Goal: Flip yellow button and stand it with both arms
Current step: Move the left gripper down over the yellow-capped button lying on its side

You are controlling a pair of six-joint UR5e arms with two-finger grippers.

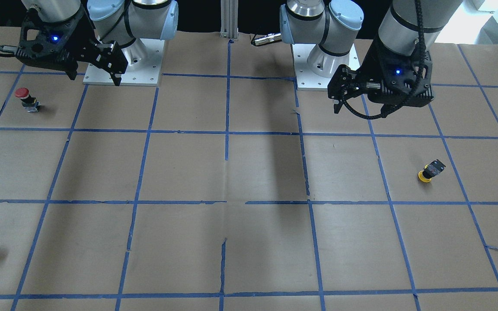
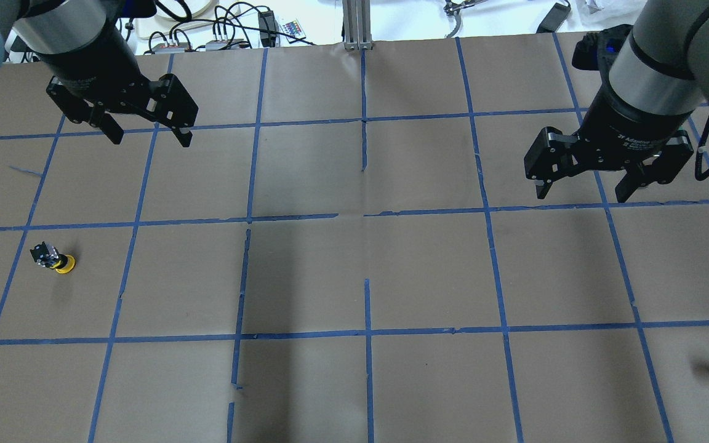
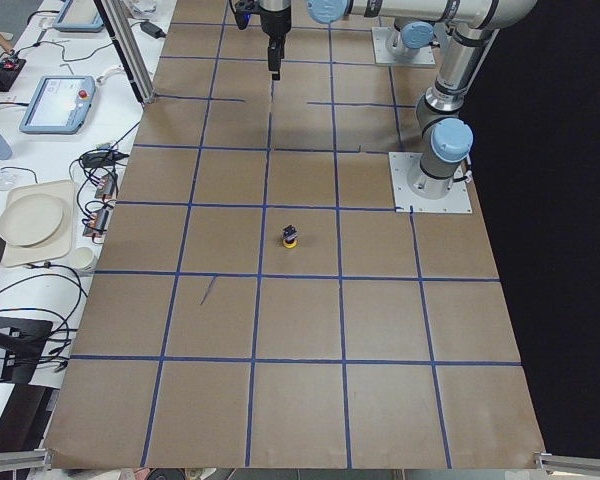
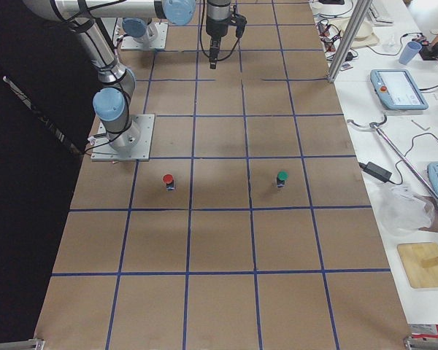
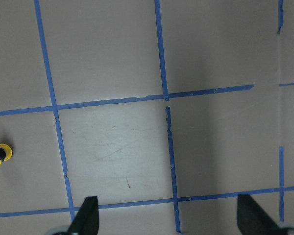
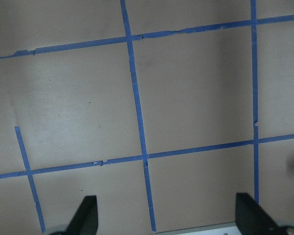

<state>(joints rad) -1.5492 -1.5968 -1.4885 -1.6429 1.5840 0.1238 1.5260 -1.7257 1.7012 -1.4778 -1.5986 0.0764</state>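
Resting cap-down, yellow button [image 2: 56, 259] lies well apart from left hand [image 2: 150, 138].

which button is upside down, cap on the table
The yellow button: cap down on the table, body up. The red button and green button stand cap up.

The left arm [image 2: 77, 37] and right arm [image 2: 656, 67] hang raised, well apart. The left end effector [image 2: 151, 139] points down, fingers spread wide; the right end effector [image 2: 581, 195] likewise, both holding nothing.
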